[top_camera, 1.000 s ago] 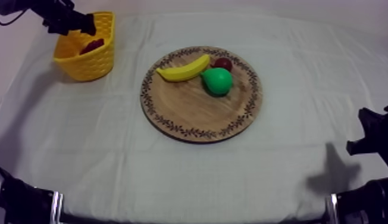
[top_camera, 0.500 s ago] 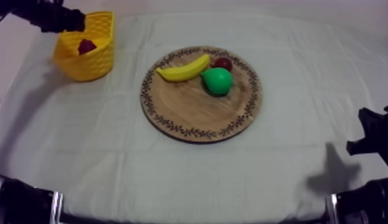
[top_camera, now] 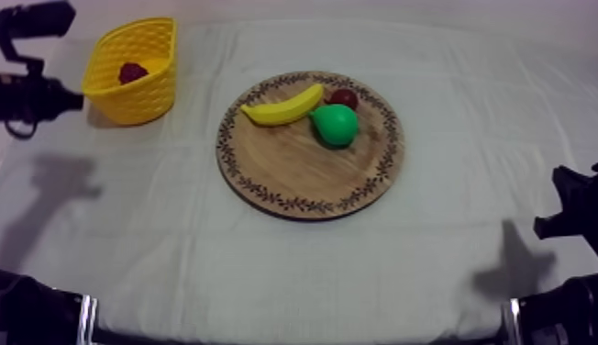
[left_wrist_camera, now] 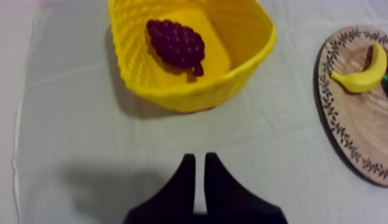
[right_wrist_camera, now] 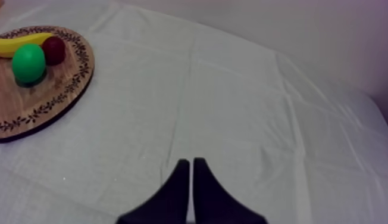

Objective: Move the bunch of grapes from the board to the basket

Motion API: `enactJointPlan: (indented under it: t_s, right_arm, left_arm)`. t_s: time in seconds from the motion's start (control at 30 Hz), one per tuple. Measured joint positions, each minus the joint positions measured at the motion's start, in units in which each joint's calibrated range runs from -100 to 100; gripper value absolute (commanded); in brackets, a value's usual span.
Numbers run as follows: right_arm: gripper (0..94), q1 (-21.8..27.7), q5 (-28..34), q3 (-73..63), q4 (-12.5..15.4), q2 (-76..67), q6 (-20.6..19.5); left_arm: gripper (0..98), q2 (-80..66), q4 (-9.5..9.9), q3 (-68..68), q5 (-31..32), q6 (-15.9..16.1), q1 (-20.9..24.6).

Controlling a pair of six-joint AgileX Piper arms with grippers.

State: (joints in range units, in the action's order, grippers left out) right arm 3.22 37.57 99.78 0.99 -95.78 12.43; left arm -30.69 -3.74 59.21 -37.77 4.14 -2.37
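Yellow basket (top_camera: 142, 101) stands at the far left of the tabletop (top_camera: 174, 229) in the top view, upright, well apart from the wooden board (top_camera: 293, 174). Bunch of grapes (top_camera: 132, 72) lies inside the basket, dark red against its floor. On the board: banana (top_camera: 284, 105), pear (top_camera: 335, 125) just beside it, small red fruit (top_camera: 344, 97) behind the pear, all crowded on the far half. Left arm (top_camera: 32, 96) hangs just left of the basket, clear of its rim. Its shadow falls on the cloth nearer the camera.

Left wrist view: left pincer (left_wrist_camera: 199, 173) has its two black fingers drawn together into a narrow wedge, holding nothing, above bare cloth on the near side of the basket. Grapes rest against the basket's inner wall, stem end toward the middle of its floor. Board edge and banana show to the right of the basket.

Right wrist view: right pincer (right_wrist_camera: 188, 173) likewise closed to a wedge with nothing between the fingers, over bare cloth, well apart from the board. Pear, small red fruit and banana sit near the board's rim.
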Motion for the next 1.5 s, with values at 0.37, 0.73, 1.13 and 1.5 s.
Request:
enactJointPlan:
  t_s: [0.37,0.73,1.13,1.5]
  right_arm:
    - [0.3,0.0,0.0,0.0,0.0,0.0,0.0]
    - [0.3,0.0,0.0,0.0,0.0,0.0,0.0]
    - [0.3,0.0,0.1,0.0,0.0,0.0,0.0]
    - [0.3,0.0,0.03,0.0,0.0,0.0,0.0]
  left_arm:
    - [0.0,-26.37,-0.42,24.59,2.44,2.2,1.96]
    - [0.0,-52.04,-0.31,37.3,-0.76,2.45,3.37]
    - [0.0,-66.61,0.63,37.53,-3.45,2.38,3.6]
    - [0.0,-68.97,0.96,37.47,-3.71,3.41,3.95]
